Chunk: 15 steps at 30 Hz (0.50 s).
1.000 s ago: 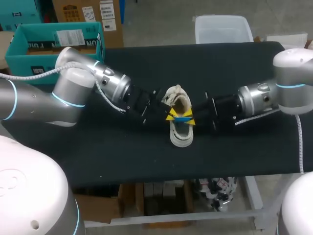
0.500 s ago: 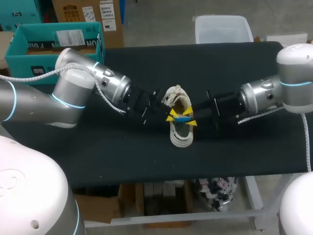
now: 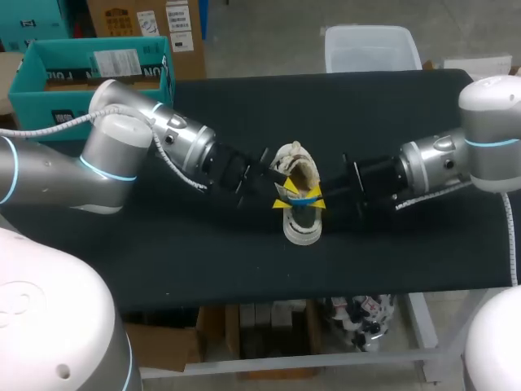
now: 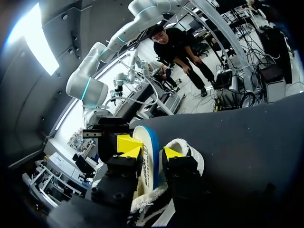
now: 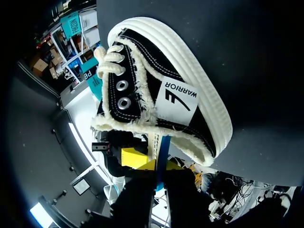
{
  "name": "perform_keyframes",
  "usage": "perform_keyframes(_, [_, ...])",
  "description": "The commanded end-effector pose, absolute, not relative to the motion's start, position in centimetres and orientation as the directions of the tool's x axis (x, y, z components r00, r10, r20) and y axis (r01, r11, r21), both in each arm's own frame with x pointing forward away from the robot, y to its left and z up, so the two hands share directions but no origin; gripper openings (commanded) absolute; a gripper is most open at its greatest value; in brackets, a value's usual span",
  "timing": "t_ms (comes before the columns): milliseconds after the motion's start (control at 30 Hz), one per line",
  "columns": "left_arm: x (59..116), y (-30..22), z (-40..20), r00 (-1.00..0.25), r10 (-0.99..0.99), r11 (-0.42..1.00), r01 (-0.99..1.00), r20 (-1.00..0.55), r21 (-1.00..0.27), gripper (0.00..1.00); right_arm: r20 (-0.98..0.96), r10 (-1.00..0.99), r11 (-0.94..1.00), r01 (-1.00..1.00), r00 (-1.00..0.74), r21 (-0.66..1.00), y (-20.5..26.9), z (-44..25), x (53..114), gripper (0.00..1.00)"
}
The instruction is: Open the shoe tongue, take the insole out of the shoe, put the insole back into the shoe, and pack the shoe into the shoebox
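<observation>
Both arms had closed in slightly over the shoe (image 3: 303,232) at mid-table (image 3: 203,252); left gripper (image 4: 147,153) was still closing and right gripper (image 5: 160,165) stood narrow, pinching the insole (image 4: 149,135), which was on edge in the shoe's opening, its removal apparently under way.

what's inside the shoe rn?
The insole, blue-edged, sticks out of the shoe. Its lower part and the toe interior are covered by the upper.
</observation>
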<state>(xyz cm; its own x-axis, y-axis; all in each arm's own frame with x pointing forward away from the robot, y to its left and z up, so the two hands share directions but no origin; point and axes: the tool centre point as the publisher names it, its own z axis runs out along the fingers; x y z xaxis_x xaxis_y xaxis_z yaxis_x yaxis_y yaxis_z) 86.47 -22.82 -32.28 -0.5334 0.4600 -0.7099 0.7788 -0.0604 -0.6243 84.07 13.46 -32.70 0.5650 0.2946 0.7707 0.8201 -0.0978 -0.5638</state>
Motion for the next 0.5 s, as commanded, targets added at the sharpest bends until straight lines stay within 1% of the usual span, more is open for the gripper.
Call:
perform_keyframes(33, [86.6,-23.5,-32.7,-0.534,0.469,-0.044,0.782,-0.704,-0.622,0.0,0.769,0.297,-0.095,0.818,0.567,-0.567,13.4,-32.9,84.1,0.0])
perform_keyframes(500, [89.5,-23.9,-34.7,-0.582,0.474,0.031,0.761,-0.661,-0.648,0.0,0.749,0.306,-0.074,0.799,0.587,-0.597,13.7,-35.0,86.4,0.0])
